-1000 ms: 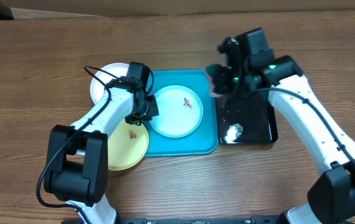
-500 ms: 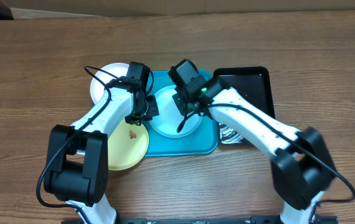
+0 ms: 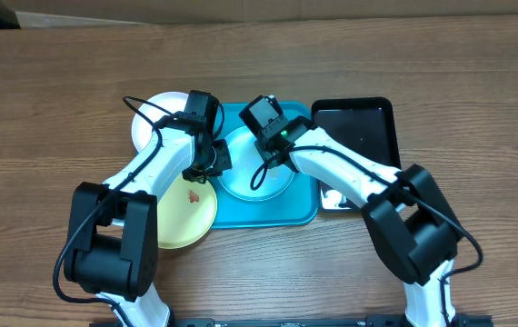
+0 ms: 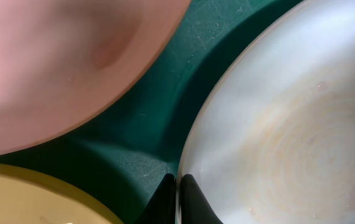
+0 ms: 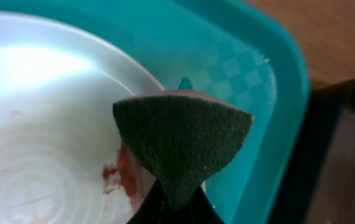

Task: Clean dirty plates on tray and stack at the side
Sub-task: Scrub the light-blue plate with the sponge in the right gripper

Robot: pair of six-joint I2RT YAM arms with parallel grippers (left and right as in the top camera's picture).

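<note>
The right gripper [image 5: 176,205], clamped on the sponge [image 5: 180,140], hung over the smear [image 5: 121,174] on the mint-blue plate [image 3: 241,182]; the left gripper [image 4: 176,186] pinched its nine-o'clock rim. The yellow-green plate [image 3: 186,222], seven o'clock, looked unwashed, nothing stacked.

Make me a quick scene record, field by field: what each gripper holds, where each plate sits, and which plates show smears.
Left gripper: shut on mint plate rim
Right gripper: shut on sponge, over mint plate
Mint plate: on tray, red smear
Yellow plate: beside tray's left edge, smeared
White plate: by tray's far-left corner, no smear visible
Black tray: right of tray
</note>
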